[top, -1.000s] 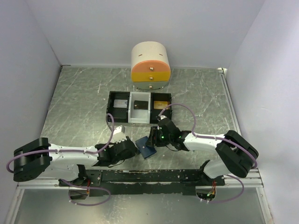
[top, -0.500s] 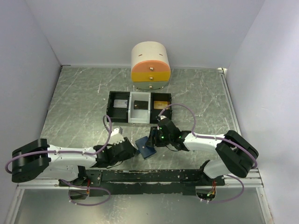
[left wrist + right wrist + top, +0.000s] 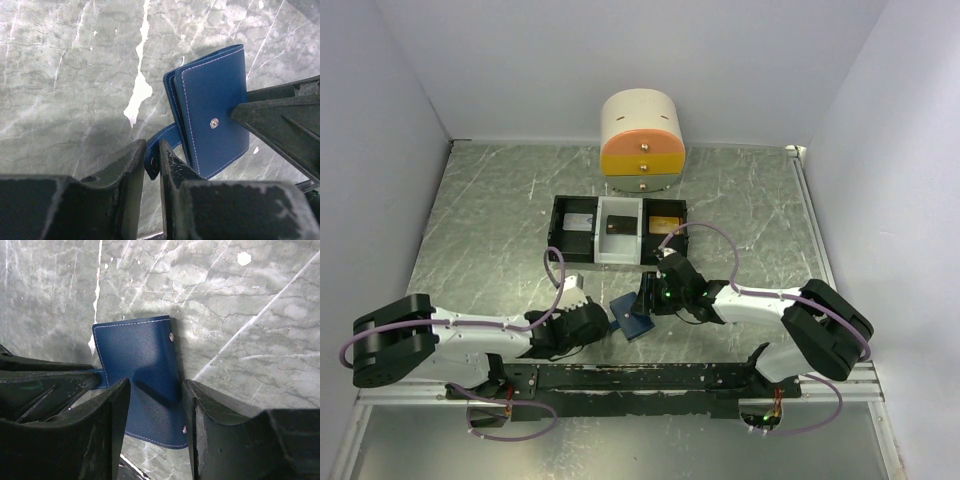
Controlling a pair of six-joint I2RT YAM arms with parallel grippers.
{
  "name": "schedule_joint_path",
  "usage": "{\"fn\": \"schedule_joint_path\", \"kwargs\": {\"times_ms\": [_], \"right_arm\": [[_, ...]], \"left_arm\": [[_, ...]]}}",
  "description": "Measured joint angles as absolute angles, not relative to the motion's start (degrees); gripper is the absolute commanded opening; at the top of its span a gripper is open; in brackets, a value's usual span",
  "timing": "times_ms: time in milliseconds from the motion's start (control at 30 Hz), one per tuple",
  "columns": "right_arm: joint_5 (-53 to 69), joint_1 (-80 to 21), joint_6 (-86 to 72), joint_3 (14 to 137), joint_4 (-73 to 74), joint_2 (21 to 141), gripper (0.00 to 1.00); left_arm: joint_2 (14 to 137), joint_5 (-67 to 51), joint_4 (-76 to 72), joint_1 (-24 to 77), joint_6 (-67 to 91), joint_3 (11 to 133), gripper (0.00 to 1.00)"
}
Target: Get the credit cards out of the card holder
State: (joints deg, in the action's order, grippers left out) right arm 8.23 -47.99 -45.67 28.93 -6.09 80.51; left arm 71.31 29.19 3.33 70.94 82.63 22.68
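The left gripper (image 3: 151, 155) has edged in toward the wallet (image 3: 215, 100) over the last second, and its fingers have narrowed onto the clasp tab (image 3: 165, 136), which now sits pinched between them. The right gripper (image 3: 152, 390) hasn't budged; its fingers straddle the folded wallet and look clamped on it, near the middle of the bench's (image 3: 500, 220) near edge. The next step looks like pulling the wallet open: it is shut, with no cards showing. Further back, the three-slot tray (image 3: 558, 215) holds a grey piece (image 3: 580, 222), a dark piece (image 3: 615, 226) and a tan one (image 3: 664, 222). The drawer box (image 3: 642, 130) by the far edge is closed.
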Motion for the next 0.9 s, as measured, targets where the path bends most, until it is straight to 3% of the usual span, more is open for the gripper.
{"fn": "schedule_joint_path", "kwargs": {"times_ms": [133, 300, 900], "right_arm": [[8.29, -47.99, -45.63, 28.93, -6.09, 80.51, 0.47], [8.38, -48.12, -45.25, 28.93, -5.5, 80.05, 0.49], [8.54, -49.56, -40.91, 28.77, -8.25, 71.29, 0.55]], "left_arm": [[72.62, 28.91, 2.52, 70.59, 81.87, 23.09, 0.21], [72.71, 28.93, 2.63, 70.54, 80.49, 23.64, 0.07], [61.58, 29.34, 8.19, 70.54, 71.92, 26.24, 0.07]]}}
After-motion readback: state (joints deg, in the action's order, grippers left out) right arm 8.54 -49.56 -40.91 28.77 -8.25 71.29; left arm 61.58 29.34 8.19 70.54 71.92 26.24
